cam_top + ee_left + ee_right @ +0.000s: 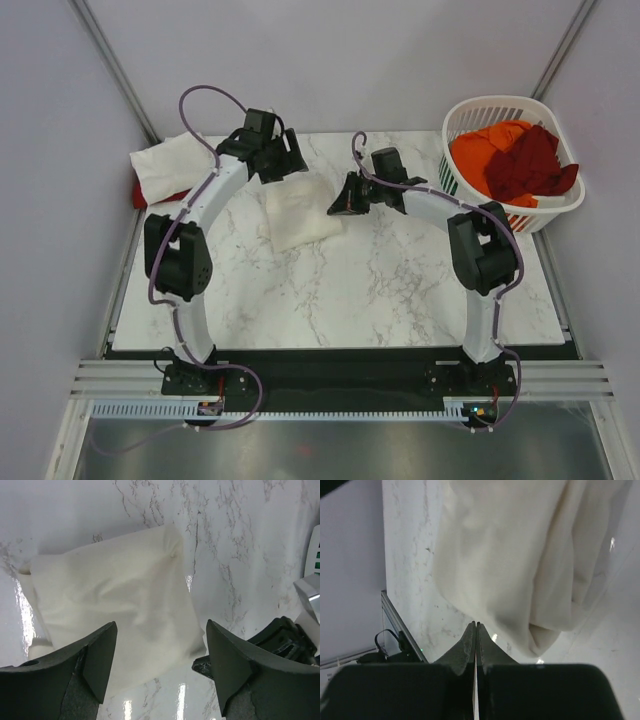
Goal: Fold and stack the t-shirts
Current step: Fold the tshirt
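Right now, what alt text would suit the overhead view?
A folded cream t-shirt lies on a marble table between the open left gripper and the shut right gripper. A cream shirt lies over a red one far left; a white basket far right holds an orange shirt and a maroon one.

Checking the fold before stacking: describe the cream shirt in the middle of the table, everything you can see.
The cream shirt is folded into a rough rectangle, soft matte cloth with shallow wrinkles and one rounded, rolled edge. It lies flat in the middle of the table. The left gripper hangs open above it, not holding it. The right gripper is shut at its edge with no cloth between the fingers; whether the tips touch it is unclear.
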Controlling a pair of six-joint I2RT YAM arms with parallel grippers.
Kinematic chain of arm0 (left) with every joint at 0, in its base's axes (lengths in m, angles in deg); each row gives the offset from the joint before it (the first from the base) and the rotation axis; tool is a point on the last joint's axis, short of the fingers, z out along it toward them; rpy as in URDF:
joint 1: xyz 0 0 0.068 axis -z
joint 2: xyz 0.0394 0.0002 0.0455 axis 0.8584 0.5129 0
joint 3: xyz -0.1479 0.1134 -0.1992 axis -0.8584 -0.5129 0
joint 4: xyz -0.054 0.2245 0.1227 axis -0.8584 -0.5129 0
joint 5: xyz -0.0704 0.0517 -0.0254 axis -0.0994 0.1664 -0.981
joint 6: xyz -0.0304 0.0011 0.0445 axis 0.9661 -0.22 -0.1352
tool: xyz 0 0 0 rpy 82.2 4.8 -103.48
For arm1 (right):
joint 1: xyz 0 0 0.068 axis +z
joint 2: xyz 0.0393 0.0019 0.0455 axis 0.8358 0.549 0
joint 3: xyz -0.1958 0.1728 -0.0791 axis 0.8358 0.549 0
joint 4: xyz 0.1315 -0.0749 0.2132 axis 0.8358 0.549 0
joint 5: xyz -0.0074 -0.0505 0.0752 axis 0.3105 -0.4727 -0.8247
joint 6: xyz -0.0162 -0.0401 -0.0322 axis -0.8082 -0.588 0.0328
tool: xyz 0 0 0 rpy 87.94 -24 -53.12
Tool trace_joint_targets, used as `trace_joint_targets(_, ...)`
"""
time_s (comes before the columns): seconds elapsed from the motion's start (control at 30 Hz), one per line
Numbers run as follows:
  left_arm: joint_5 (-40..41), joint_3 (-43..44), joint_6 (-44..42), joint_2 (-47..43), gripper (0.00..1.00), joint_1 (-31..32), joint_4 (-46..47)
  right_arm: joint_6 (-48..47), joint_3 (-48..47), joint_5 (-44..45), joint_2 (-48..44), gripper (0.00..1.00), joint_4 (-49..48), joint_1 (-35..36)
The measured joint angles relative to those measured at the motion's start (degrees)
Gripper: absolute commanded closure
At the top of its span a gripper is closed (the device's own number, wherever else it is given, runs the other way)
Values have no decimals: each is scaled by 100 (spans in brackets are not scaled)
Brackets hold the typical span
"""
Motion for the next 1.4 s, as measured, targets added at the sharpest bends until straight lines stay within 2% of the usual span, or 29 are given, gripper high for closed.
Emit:
trace_joint_targets(0.13,-219,382,0,776,23,11,68,186,511,-227,398,100,-433,0)
trace_joint_targets(0.33,-118,844,0,1834,23,-22,243,361,667,-501,1073,100,-1147,-35)
trace_joint_targets(0.53,243,861,-9,2253,24,-109,232,400,933,-374,1010,100,-1604,-37)
trace_joint_targets(0.83,468,1596,-415,2636,22,-433,210,474,1790,715,317,100,-1770,72)
trace_joint_targets(0.93,483,1921,-581,2756,20,-507,205,326,1816,1176,81,84,-1458,219)
trace_joint_targets(0.97,487,1978,-619,2750,19,-525,197,212,1799,1416,-39,68,-1241,302)
trace_joint_targets(1.07,487,2026,-680,2618,16,-518,190,-184,1600,2127,-433,49,-398,621)
trace_joint_targets(1.2,485,1486,-706,1779,17,-417,83,-516,1123,2533,-949,41,549,979)
trace_joint_targets(1.23,485,1235,-702,1412,18,-380,55,-557,966,2557,-1073,41,678,1016)
trace_joint_targets(1.33,490,396,-647,149,19,-232,79,-647,319,2559,-1207,61,861,962)
trace_joint_targets(1.37,487,140,-605,-286,20,-157,98,-658,74,2490,-1169,76,881,905)
trace_joint_targets(1.4,492,-125,-560,-730,20,-55,168,-686,-114,2444,-1106,84,887,846)
